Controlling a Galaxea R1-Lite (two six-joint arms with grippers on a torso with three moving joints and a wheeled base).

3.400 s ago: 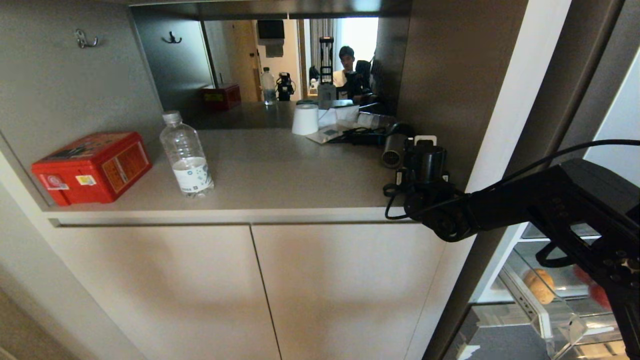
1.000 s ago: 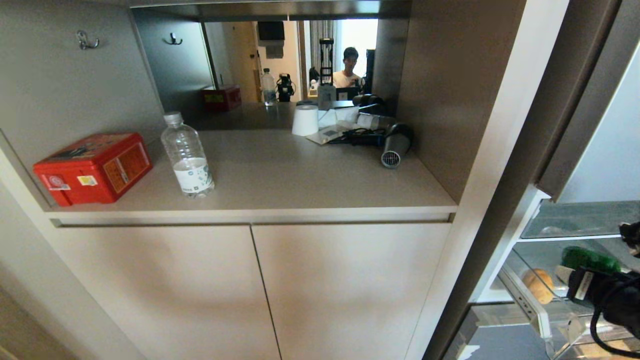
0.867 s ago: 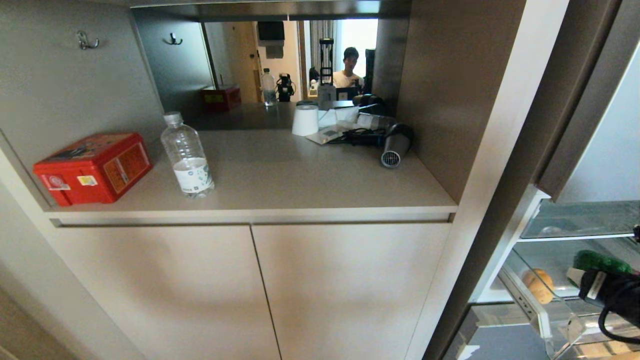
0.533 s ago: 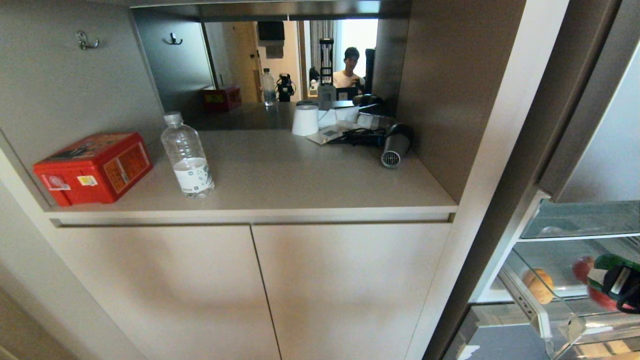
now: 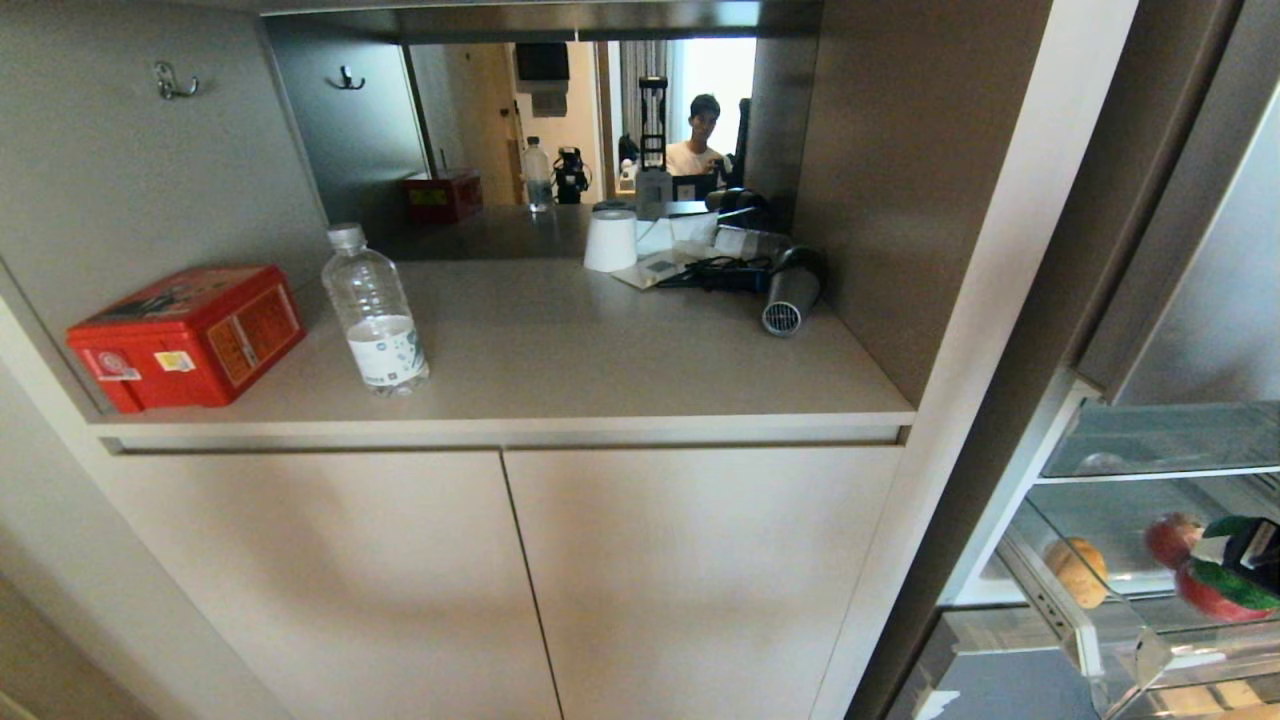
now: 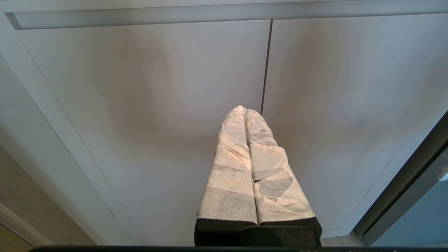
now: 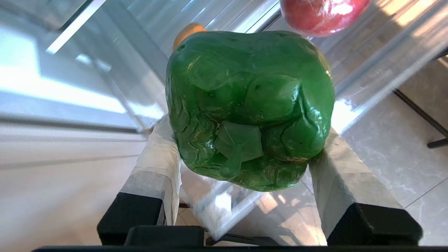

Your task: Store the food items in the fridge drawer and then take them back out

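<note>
My right gripper [image 7: 246, 127] is shut on the glossy green bell pepper [image 7: 250, 105], its taped fingers [image 7: 157, 168] pressed on both sides. In the head view the right gripper [image 5: 1262, 545] and the pepper [image 5: 1240, 590] sit at the far right edge, over the clear fridge drawer [image 5: 1090, 640]. The tan potato [image 5: 1078, 572] lies in the drawer's left end; a sliver of the potato [image 7: 189, 31] shows beyond the pepper. My left gripper [image 6: 245, 112] is shut and empty, parked facing the cabinet doors.
A red round fruit [image 5: 1170, 540] lies in the drawer beside the pepper. A glass shelf [image 5: 1160, 440] hangs over the drawer. On the counter stand a water bottle [image 5: 375, 310], a red box [image 5: 185, 335] and a hair dryer [image 5: 790, 290]. A person shows in the mirror [image 5: 700, 135].
My right arm has swung from the counter's right end down to the fridge, carrying the pepper. Over the last second it moved further right and lower over the drawer.
</note>
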